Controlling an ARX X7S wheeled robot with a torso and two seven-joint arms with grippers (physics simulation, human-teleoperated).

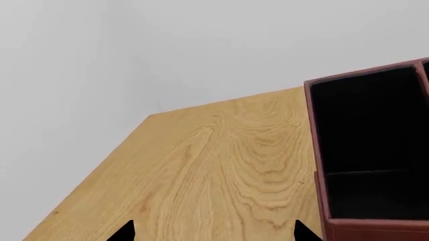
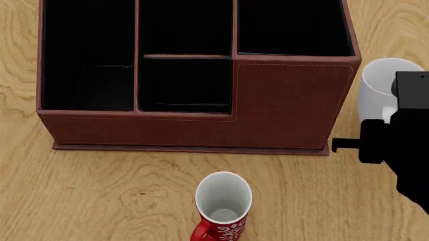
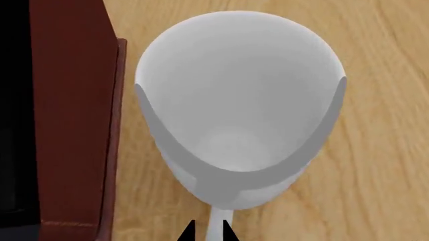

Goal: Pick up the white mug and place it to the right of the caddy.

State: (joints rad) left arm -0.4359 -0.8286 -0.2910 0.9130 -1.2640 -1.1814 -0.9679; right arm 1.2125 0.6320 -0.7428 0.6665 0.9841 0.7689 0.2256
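Oak-grain bench point(image 2: 80, 201) | white mug point(image 3: 238, 108) upright just ahead of right tool point(image 3: 208, 232), beside caddy point(image 2: 201, 75) | tips pinch handle | glossy, rigid, likely slippery, chip-prone | left tool point(image 1: 213, 232) spread, empty

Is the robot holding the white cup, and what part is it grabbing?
Yes, it looks so. The right tool pinches the white mug by its handle, beside the caddy. The left tool is open and holds nothing.

A red mug point(image 2: 221, 211) with white floral pattern stands upright on the oak-grain bench point(image 2: 100, 196), at 6 o'clock in the head view.
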